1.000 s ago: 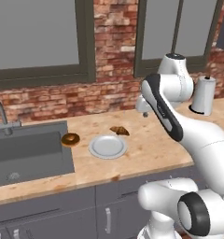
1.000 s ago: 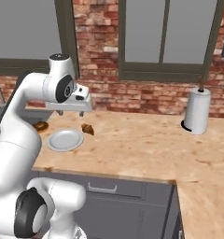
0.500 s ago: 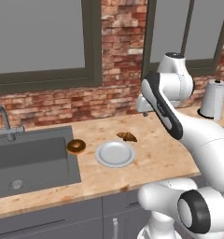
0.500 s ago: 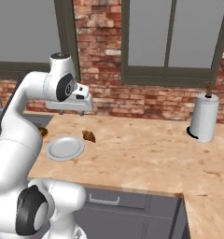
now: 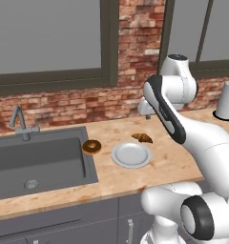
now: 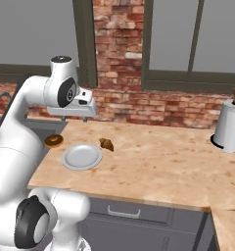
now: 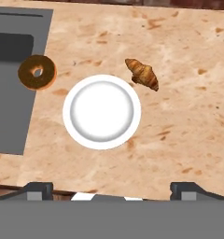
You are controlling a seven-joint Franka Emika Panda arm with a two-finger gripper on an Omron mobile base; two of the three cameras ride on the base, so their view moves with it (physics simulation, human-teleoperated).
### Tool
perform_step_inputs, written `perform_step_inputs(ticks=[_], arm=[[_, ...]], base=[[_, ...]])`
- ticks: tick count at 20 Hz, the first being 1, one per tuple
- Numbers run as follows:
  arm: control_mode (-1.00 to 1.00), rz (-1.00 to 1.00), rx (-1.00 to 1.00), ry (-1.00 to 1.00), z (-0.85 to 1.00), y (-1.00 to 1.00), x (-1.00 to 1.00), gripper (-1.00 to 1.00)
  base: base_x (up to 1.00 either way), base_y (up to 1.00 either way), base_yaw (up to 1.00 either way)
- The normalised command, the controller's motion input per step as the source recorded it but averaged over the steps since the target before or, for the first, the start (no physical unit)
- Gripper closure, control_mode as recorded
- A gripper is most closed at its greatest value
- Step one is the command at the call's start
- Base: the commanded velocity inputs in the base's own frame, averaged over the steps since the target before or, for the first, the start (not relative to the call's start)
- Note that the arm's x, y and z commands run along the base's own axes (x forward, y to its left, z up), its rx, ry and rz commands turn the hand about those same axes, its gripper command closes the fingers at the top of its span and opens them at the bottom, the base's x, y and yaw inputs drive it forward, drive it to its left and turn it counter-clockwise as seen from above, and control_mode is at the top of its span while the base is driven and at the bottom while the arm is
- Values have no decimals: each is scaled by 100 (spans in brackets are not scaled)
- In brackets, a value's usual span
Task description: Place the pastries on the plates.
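Note:
A plain white plate lies on the wooden counter, well below my gripper, whose two fingertips stand wide apart and open with nothing between them. The golden croissant rests on the counter just past the plate's rim. The brown glazed doughnut sits at the sink's edge, on the plate's other side. In the base views the plate lies between the doughnut and the croissant. My hand hovers high above the plate.
A grey sink with a faucet fills the counter's left part. A paper towel roll stands at the far right by the brick wall. Bare wood spreads right of the croissant.
Both base views have shifted with the base, so the plate and pastries now sit further right in the pictures. They lie as before on the counter, and the gripper stays open.

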Motion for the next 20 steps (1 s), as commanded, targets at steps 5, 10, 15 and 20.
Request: perform_step_inputs(ticks=[5, 10, 15, 20], arm=[[100, 0, 0, 0, 0, 0, 0, -100], [100, 0, 0, 0, 0, 0, 0, -100], [100, 0, 0, 0, 0, 0, 0, -100], [100, 0, 0, 0, 0, 0, 0, -100]], base=[[0, 0, 0], [15, 7, -2], [36, 25, 0], [10, 1, 0]])
